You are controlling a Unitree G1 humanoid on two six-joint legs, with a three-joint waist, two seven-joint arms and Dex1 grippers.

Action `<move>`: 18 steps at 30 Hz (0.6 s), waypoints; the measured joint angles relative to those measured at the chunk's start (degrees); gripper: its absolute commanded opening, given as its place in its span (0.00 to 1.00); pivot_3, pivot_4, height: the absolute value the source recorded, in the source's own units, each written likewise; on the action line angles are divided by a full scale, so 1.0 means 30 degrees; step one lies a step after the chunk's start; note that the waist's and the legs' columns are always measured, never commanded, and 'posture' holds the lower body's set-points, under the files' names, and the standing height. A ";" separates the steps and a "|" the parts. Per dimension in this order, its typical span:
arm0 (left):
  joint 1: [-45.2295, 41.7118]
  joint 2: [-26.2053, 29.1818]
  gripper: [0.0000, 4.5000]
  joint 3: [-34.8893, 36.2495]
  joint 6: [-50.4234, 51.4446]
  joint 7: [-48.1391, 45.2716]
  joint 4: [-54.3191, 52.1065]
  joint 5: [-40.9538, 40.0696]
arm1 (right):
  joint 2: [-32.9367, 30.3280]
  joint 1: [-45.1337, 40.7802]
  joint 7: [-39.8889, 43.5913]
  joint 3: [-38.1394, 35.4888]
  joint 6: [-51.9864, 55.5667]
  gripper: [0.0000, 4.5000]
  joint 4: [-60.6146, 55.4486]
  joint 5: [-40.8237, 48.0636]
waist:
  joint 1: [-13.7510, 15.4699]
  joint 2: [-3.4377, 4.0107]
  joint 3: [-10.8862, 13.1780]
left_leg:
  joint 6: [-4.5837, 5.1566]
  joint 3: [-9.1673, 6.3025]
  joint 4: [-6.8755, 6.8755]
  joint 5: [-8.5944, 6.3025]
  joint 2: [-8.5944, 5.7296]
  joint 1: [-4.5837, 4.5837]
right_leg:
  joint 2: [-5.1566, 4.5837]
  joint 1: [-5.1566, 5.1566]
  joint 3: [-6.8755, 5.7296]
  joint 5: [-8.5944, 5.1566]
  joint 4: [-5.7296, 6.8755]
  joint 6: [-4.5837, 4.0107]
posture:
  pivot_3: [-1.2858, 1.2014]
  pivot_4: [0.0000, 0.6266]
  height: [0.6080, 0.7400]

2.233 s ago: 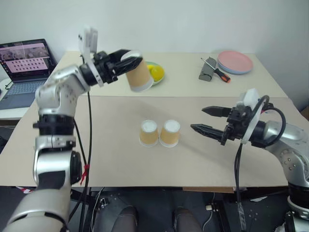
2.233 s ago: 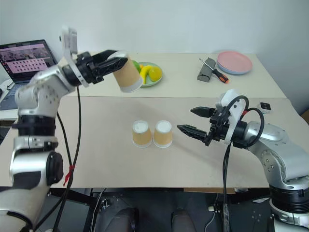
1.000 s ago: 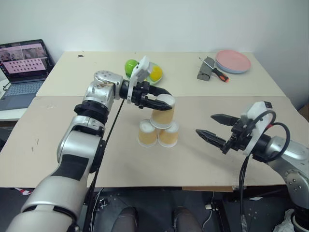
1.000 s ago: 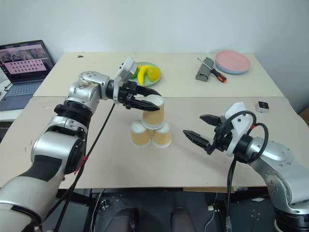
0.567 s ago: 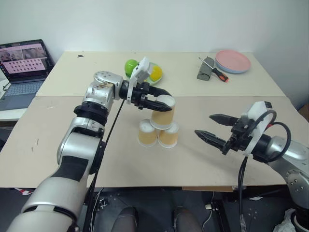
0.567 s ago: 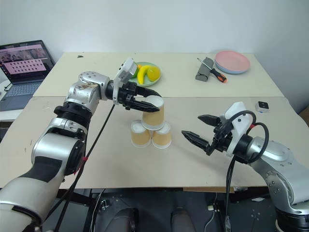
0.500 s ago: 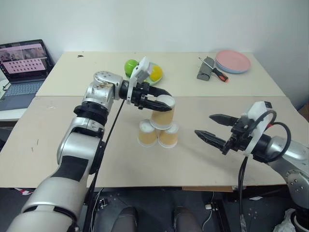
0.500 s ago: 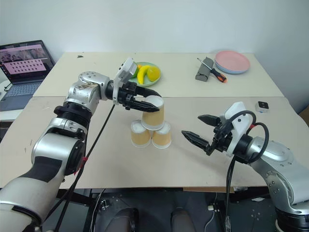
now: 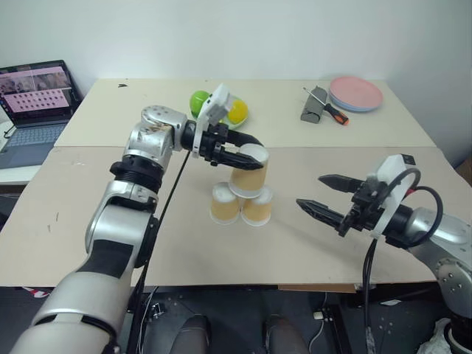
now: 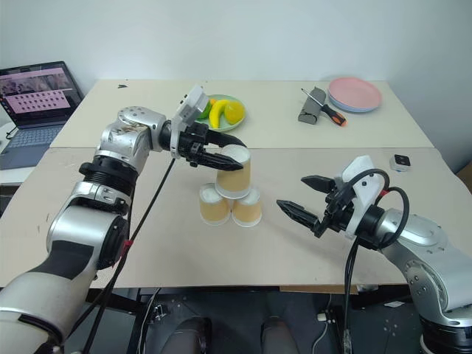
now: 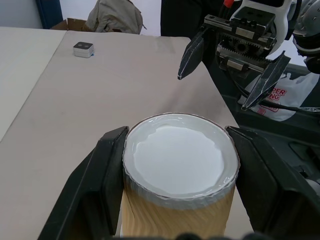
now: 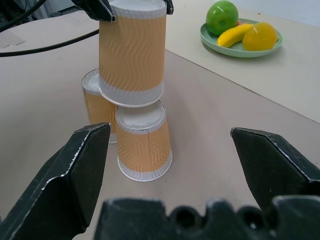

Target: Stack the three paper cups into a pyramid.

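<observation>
Two paper cups (image 9: 225, 203) (image 9: 257, 207) stand upside down side by side, touching, at the middle of the table. The third cup (image 9: 248, 171), also white base up, is held with its rim just above the tops of both, not yet set down. My left gripper (image 9: 250, 154) is shut on this top cup near its base, one finger (image 11: 107, 172) on each side. My right gripper (image 9: 310, 191) hovers open to the right of the stack, a short way from it, and points at it with nothing between its fingers (image 12: 77, 167).
A green plate of fruit (image 9: 233, 110) lies just behind the stack. A black tool with a red handle (image 9: 323, 104) and pink plates (image 9: 356, 93) are at the back right. A laptop (image 9: 38, 97) stands far left, and a small grey device (image 10: 400, 160) lies at the right.
Since the earliest frames my left gripper has brought the third cup from the air at the back left down to just above the two cups. Over the last second nothing has moved.
</observation>
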 measured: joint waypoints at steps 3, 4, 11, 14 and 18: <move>0.0879 0.0207 0.58 -0.0033 0.0030 -0.0131 -0.1034 -0.0188 | 0.0000 -0.0044 0.0011 0.0058 0.0000 1.00 0.0057 -0.0004 | -0.0071 0.0000 0.0000 | 0.0000 -0.0005 0.0004 0.0000 0.0002 0.0001 | 0.0000 0.0000 -0.0001 0.0000 0.0009 -0.0001 | 0.52 0.24 1.00; 0.0997 0.0266 0.58 -0.0057 0.0074 -0.0140 -0.1288 -0.0272 | 0.0000 -0.0060 0.0019 0.0071 0.0000 1.00 0.0110 -0.0006 | -0.0080 0.0000 0.0000 | 0.0000 -0.0007 0.0007 0.0000 0.0002 0.0001 | 0.0000 0.0001 -0.0001 0.0000 0.0009 -0.0001 | 0.52 0.24 1.00; 0.1466 0.0441 0.99 -0.0264 0.0442 -0.0141 -0.2125 -0.0377 | 0.0000 -0.0216 0.0085 0.0127 -0.0001 1.00 0.0207 -0.0009 | -0.0091 0.0000 0.0000 | 0.0001 -0.0005 0.0011 0.0000 0.0001 0.0001 | 0.0000 0.0001 0.0000 0.0000 0.0007 0.0000 | 0.52 0.24 1.00; 0.1542 0.0451 0.99 -0.0285 0.0364 -0.0019 -0.2132 -0.0368 | 0.0000 -0.0422 0.0103 0.0127 -0.0003 1.00 0.0302 -0.0011 | -0.0105 0.0000 0.0000 | 0.0000 -0.0007 0.0010 0.0000 0.0001 0.0001 | 0.0000 0.0001 0.0000 0.0000 0.0009 -0.0001 | 0.52 0.24 1.00; 0.1538 0.0450 0.99 -0.0202 0.0403 0.0292 -0.2135 -0.0438 | 0.0000 -0.0437 0.0143 0.0133 -0.0003 1.00 0.0406 -0.0013 | -0.0104 0.0000 0.0000 | 0.0001 -0.0005 0.0011 0.0000 0.0000 0.0000 | 0.0000 0.0001 0.0000 0.0000 0.0008 -0.0001 | 0.52 0.24 1.00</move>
